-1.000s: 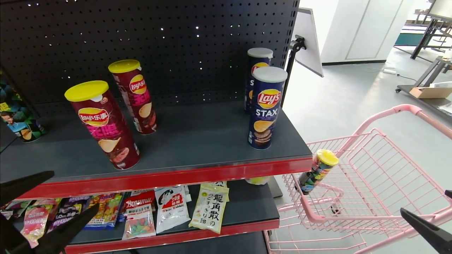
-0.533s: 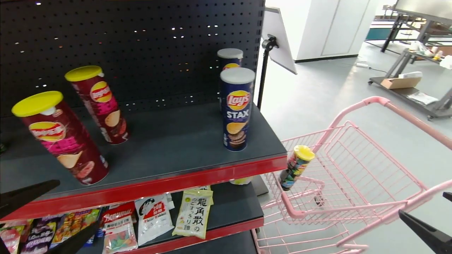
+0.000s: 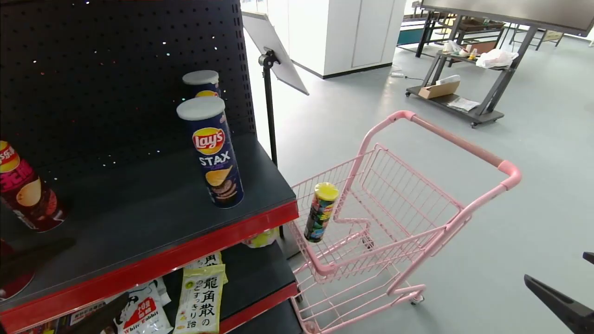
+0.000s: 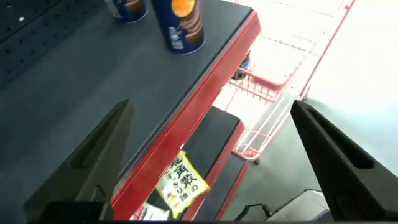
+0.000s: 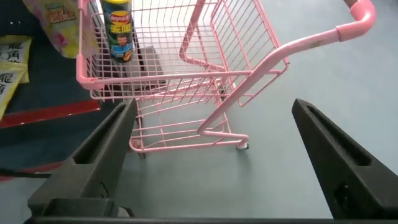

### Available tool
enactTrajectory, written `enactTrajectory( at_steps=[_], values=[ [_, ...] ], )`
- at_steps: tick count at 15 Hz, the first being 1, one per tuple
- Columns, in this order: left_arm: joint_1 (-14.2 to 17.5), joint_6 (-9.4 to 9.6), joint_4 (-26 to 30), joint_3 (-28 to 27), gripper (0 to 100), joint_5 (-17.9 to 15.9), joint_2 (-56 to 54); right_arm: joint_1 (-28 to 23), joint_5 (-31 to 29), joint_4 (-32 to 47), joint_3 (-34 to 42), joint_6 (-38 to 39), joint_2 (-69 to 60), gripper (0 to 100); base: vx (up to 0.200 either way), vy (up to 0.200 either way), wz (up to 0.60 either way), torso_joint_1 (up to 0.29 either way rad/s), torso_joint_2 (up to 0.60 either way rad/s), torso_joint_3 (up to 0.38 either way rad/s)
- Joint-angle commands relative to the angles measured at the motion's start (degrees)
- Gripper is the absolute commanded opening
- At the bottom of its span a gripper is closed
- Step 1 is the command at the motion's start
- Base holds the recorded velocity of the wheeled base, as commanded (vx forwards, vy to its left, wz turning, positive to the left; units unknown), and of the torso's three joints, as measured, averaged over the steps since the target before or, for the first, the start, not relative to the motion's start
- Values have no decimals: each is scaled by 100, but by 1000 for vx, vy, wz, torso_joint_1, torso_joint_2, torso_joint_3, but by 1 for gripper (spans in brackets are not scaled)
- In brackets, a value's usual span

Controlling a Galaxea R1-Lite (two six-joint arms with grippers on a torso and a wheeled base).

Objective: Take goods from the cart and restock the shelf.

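1. Head view: the pink cart [image 3: 457, 144] stands on the grey floor just beside the end of the shelf [image 3: 139, 218]. In it is the yellow-lidded can [image 3: 320, 212], tilted, lid up, in the basket corner nearest the shelf. On the top board, a dark blue can [image 3: 211, 155] stands upright near the red front edge, with a second blue can [image 3: 201, 83] behind it against the pegboard. A red can [image 3: 25, 190] stands well apart from them at the far side. Snack packets [image 3: 199, 297] lie on the board below.

2. Left wrist view: the left gripper [image 4: 211, 104] hangs over the red front edge of the shelf, fingers spread wide, nothing between them. Beyond it stand the two blue cans, and past the shelf end is part of the cart.

3. Right wrist view: the right gripper [image 5: 212, 104] hovers above the floor on the near side of the cart, jaws spread wide and holding nothing. The yellow-lidded can leans in the far corner of the basket, well apart from the fingers.
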Motion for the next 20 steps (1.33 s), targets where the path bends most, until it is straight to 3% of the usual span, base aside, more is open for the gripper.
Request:
enactTrajectory(
  at_steps=[1, 7, 10, 20],
  values=[
    [-2, 2, -4, 5, 100, 3, -18, -46, -2, -1, -7, -5, 60, 100, 0, 0, 0, 0, 0, 0],
    [15, 2, 22, 84, 100, 64, -352, -170, 24, -28, -103, -23, 429, 100, 0, 0, 0, -135, 342, 199],
    [24, 2, 93, 93, 100, 275, -536, -161, 24, -37, -191, -23, 649, 100, 0, 0, 0, -160, 395, 238],
    [24, 2, 198, 242, 100, 548, -1151, -170, 112, -1250, -648, 179, 2485, 100, 0, 0, 0, -180, 504, 318]
  ],
)
